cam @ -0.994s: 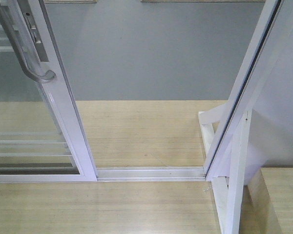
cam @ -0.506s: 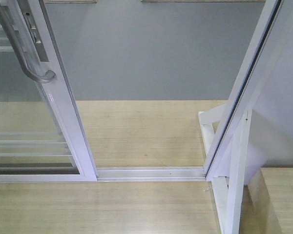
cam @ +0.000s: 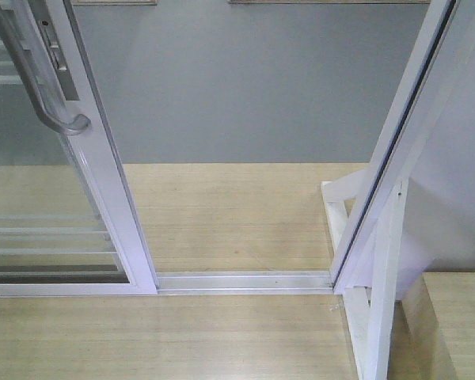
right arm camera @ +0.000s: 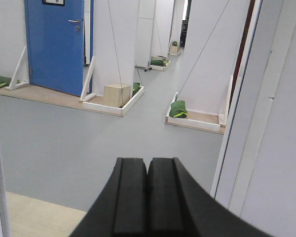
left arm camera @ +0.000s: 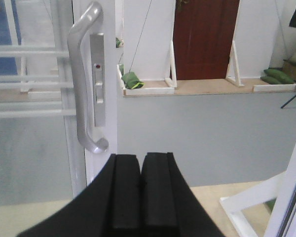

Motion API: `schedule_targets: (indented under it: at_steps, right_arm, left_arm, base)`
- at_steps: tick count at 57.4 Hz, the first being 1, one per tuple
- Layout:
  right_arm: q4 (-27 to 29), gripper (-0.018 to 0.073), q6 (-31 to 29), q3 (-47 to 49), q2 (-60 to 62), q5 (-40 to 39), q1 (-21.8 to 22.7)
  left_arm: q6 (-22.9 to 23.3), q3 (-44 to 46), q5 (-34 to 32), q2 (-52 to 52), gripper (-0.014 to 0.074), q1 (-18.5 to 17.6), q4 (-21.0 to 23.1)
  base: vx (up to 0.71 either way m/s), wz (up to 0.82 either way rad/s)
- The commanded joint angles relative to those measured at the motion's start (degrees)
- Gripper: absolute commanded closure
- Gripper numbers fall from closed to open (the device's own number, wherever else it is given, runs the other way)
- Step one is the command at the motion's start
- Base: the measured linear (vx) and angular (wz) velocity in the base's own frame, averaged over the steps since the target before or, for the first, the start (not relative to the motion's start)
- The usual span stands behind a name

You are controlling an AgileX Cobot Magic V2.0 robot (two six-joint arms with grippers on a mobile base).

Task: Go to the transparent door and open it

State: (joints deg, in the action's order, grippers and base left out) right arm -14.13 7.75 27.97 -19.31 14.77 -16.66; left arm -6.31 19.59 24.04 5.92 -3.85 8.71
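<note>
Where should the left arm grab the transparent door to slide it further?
By the grey bar handle on the transparent door: come straight on, jaws spanning the upright middle stretch, which stands clear of the frame. The left gripper is shut; open it first.

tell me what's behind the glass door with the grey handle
Through the transparent door, beside its handle, grey floor and something blue at top left show, all hazy. The frame hides the rest. The left claw, shut, is short of the handle.
</note>
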Motion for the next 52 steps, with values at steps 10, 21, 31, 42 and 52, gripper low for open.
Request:
schedule_targets:
  at_steps: [10, 21, 31, 42, 52]
  right_arm:
    - [-0.8, 0.0565, -0.1, 1.5, -0.6, -4.8, 0.2]
    - [-0.8, 0.0565, -0.1, 1.5, -0.6, -4.9, 0.2]
    - [-0.8, 0.0565, -0.1, 1.5, -0.6, -4.8, 0.2]
    - [-0.8, 0.0565, -0.1, 1.5, -0.6, -4.8, 0.2]
    - [-0.8, 0.0565, -0.1, 1.5, -0.6, -4.8, 0.2]
  left_arm:
    - [0.7, -20.6, -23.6, -7.8, 0.0594, -0.1, 0.2]
    - [-1.1, -19.5, -22.0, -7.5, 0.0594, 0.1, -3.9]
    - [-1.2, -19.5, -21.9, -7.3, 0.0594, 0.1, -3.9]
    - [-1.2, -19.5, -21.9, -7.3, 0.0594, 0.1, -3.9]
    - [-1.2, -19.5, -21.9, -7.3, 0.0594, 0.1, -3.9]
  base:
    - [0.0, 0.0]
    - [0.0, 0.0]
    - [0.0, 0.0]
    - [0.0, 0.0]
    - [0.0, 0.0]
